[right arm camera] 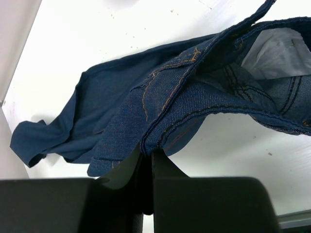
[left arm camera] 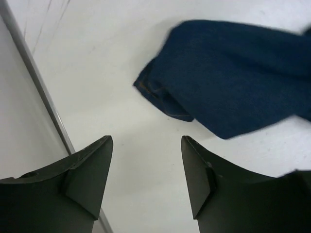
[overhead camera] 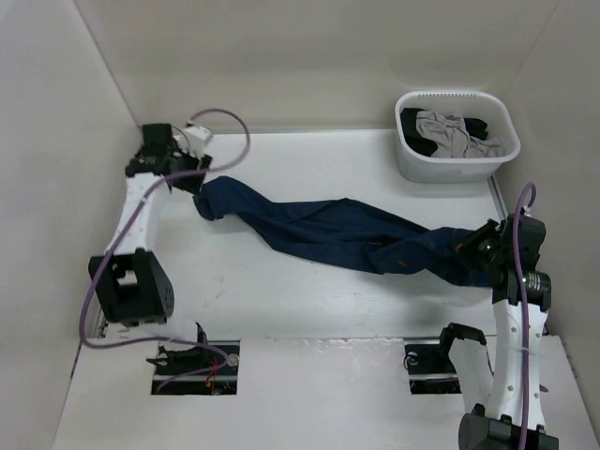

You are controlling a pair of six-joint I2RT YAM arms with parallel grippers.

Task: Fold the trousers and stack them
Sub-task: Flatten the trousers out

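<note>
Seen from above, the trousers (overhead camera: pixel 347 234) are lying stretched across the table (overhead camera: pixel 281 319), with their long axis running from far left to near right. The near-right end is being gripped at the right pincer (overhead camera: pixel 480 248). The far-left end is lying crumpled just beside the left pincer (overhead camera: pixel 194 181), to its right. Whether cloth and fingers are touching there is hard to tell from this height. A basket (overhead camera: pixel 441 169) of other clothes is standing at the far right, well apart from the cloth.

In the left wrist view, the left pincer (left arm camera: pixel 146 143) is being shown with its jaws apart and nothing between them. Only bare table is lying under the gap. The hemmed leg end of the trousers (left arm camera: pixel 233 82) is lying ahead of the fingers and off to the right, apart from both.

In the right wrist view, the right pincer (right arm camera: pixel 147 162) is being shown clamped together on a stitched edge of the trousers (right arm camera: pixel 184 97), close to a pale pocket lining. The rest of the cloth is trailing away to the left.

The loose leg end is judged to be the part that must be caught for a fold. The left arm is the nearer one, and a short reach to the right and toward the near side is being called for.
</note>
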